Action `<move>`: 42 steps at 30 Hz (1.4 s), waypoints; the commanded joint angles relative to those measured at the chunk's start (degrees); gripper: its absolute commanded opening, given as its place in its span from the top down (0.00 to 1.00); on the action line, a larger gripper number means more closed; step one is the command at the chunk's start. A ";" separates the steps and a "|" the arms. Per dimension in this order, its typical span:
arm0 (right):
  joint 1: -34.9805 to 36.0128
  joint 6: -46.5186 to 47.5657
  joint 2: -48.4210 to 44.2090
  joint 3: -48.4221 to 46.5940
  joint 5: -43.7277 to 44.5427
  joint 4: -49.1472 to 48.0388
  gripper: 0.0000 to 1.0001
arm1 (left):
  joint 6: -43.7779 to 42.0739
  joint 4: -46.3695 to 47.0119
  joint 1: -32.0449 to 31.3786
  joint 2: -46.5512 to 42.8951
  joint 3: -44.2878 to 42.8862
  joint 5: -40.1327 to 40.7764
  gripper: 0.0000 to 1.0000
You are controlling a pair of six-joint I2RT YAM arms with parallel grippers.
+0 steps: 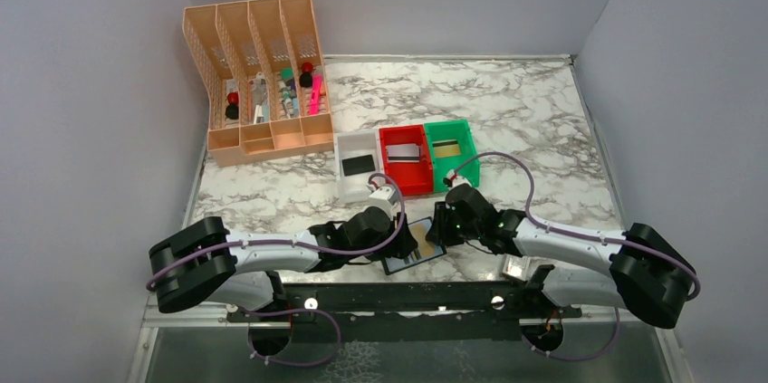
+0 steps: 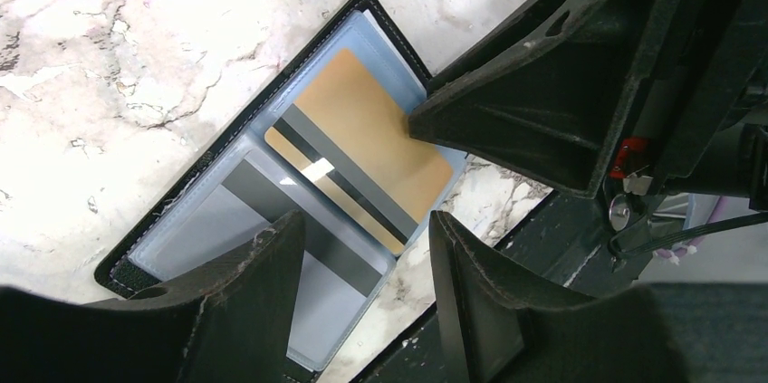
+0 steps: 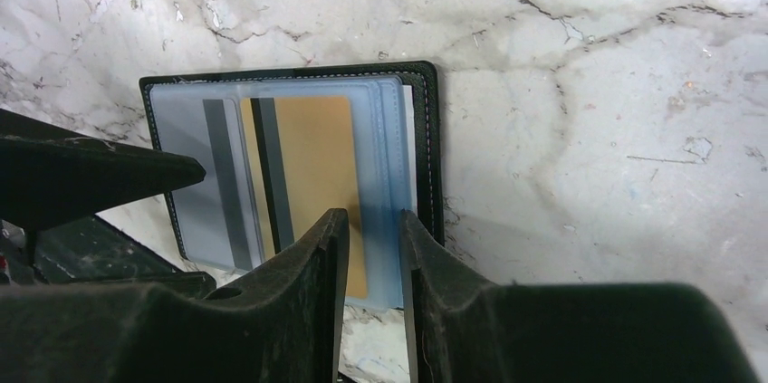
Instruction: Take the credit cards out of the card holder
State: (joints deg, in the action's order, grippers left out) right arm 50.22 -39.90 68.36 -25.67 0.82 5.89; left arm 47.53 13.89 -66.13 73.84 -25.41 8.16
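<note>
Extracting the gold card [image 3: 312, 157] from the card holder [image 2: 195, 225]: left tool [image 2: 364, 220] spread, right tool [image 3: 371, 220] barely parted at its edge; next, pinch, pull.

Credit card [image 2: 371, 143] in card holder [image 3: 427, 157]; bins [image 1: 405, 132] behind.

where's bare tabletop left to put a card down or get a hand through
Bare marble lies right of the green bin, to the right wall, and behind the bins beside the organizer. A smaller patch sits left of the white bin, beyond the left arm. Crowded: near centre, where the left gripper and right gripper are over the card holder.
</note>
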 commanded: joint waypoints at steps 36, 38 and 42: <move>0.23 -1.28 3.62 5.63 -5.65 -5.88 0.75 | 14.57 16.67 -0.23 8.77 10.55 2.73 0.50; 0.23 -1.40 3.62 5.80 -5.58 -5.98 0.75 | 16.13 19.42 -0.28 9.34 12.17 2.96 0.52; 0.23 -1.49 3.78 5.90 -5.80 -6.26 0.75 | 17.90 22.27 -0.28 9.68 13.89 3.79 0.58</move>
State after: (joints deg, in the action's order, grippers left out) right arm 50.19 -41.15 70.61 -22.24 -3.95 -4.49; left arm 62.39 37.50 -66.13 81.49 -15.09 10.15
